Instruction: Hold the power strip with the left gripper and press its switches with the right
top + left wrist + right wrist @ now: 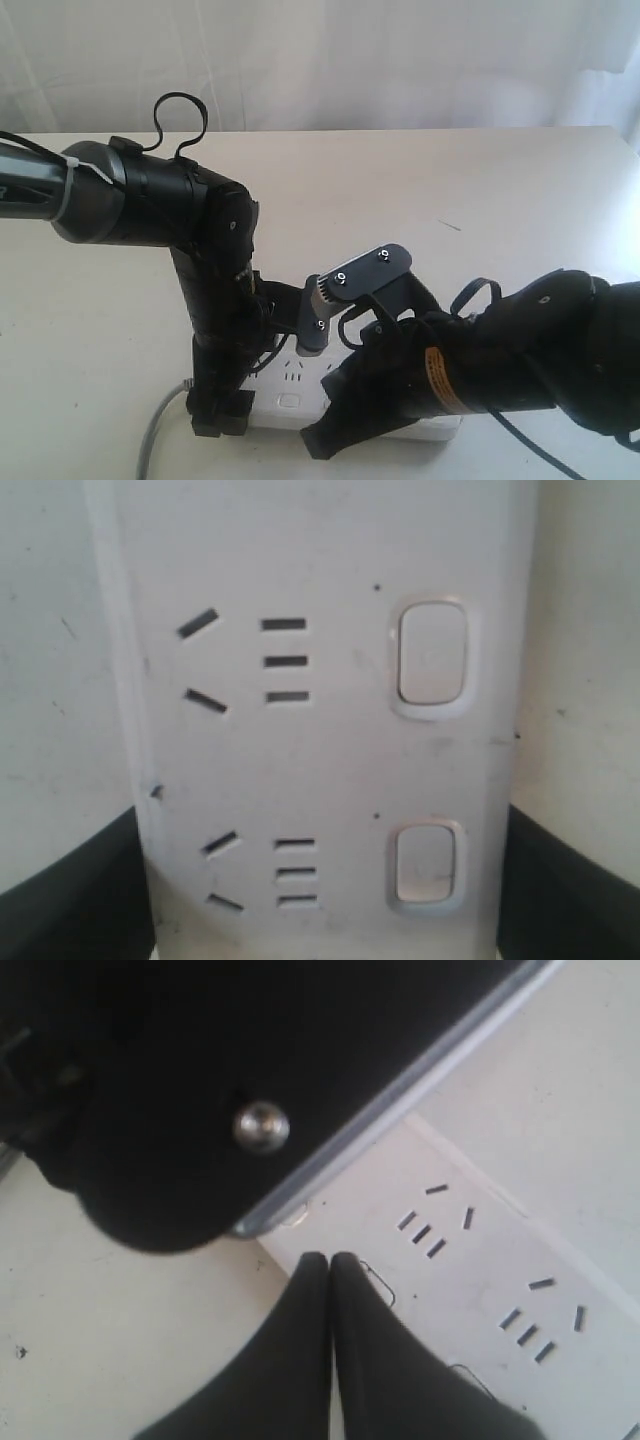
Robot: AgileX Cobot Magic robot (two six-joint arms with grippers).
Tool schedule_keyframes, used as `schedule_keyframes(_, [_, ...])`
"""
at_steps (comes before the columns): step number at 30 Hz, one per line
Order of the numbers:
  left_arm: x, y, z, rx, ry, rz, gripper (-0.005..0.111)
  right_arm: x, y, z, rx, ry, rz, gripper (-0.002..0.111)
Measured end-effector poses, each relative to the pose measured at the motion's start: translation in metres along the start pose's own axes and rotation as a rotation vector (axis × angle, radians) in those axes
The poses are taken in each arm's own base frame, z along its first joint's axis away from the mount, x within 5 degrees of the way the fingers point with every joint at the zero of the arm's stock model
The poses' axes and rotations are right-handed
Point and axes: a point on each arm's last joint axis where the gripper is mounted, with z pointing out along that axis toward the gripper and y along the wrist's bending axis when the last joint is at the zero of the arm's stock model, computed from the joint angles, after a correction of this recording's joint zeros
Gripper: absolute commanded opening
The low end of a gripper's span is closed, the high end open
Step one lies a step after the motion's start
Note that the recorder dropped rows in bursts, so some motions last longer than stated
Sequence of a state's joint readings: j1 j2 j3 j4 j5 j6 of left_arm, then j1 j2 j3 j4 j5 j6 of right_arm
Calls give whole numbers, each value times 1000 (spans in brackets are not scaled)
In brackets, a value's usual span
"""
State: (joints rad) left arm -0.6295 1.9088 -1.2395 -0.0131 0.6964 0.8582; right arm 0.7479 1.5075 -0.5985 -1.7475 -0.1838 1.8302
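Note:
The white power strip [288, 388] lies at the table's near edge, its grey cord [155, 432] leaving on the left. My left gripper [222, 415] comes down on the strip's left end. In the left wrist view the strip [330, 760] fills the frame with two outlets and two switches [432, 655], and the black fingers [60, 905] sit against both long edges, so the left gripper [325, 925] is shut on it. My right gripper [326, 1260] is shut with nothing held. Its joined tips are over the strip's [480, 1290] edge, partly covering a switch [380, 1285].
The strip lies on a white table [480, 190] backed by a white curtain. The left arm's black body [200, 1080], with a silver screw, hangs just above the right fingertips. The right arm's grey bracket [360, 270] stands between the two arms.

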Motion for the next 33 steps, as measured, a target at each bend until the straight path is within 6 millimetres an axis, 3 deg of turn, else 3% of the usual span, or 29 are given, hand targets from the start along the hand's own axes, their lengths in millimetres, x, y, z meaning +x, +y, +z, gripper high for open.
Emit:
schedule_keyframes(9, [-1, 0, 0, -3, -6, -34, 0, 9, -5, 20, 9, 75, 42, 0])
schedule_keyframes(20, [-1, 0, 0, -3, -6, -41, 0, 7, -9, 20, 62, 60, 40, 0])
schedule_keyframes(25, [-1, 0, 0, -3, -7, -42, 0, -5, -9, 19, 63, 23, 37, 0])
schedule_keyframes(33, [-1, 0, 0, -3, -7, -44, 0, -2, -9, 23, 55, 42, 59, 0])
